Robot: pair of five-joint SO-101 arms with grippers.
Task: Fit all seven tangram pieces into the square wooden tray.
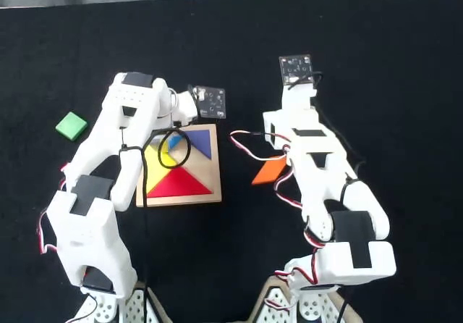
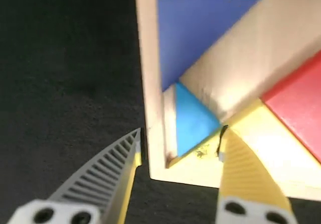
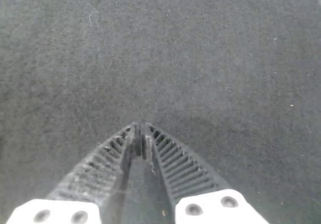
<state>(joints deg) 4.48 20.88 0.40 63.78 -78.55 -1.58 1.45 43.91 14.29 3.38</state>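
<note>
The square wooden tray (image 1: 214, 165) holds a red triangle (image 1: 179, 184), a yellow triangle (image 1: 154, 161), a dark blue triangle (image 1: 202, 143) and a small light blue triangle (image 1: 175, 143). My left gripper (image 2: 178, 146) is open and straddles a corner of the tray (image 2: 150, 108). One of its fingers (image 2: 123, 163) is outside over the cloth. The other finger (image 2: 243, 171) is above the yellow triangle (image 2: 273, 141), beside the light blue triangle (image 2: 193, 118). My right gripper (image 3: 141, 133) is shut on nothing above bare black cloth. An orange piece (image 1: 269, 169) lies right of the tray. A green square (image 1: 71, 126) lies far left.
Black cloth covers the whole table. Red and black cables (image 1: 249, 145) hang between the tray and the right arm, and a black cable loop (image 1: 173, 148) lies over the tray. Open cloth stretches behind both arms and to the far right.
</note>
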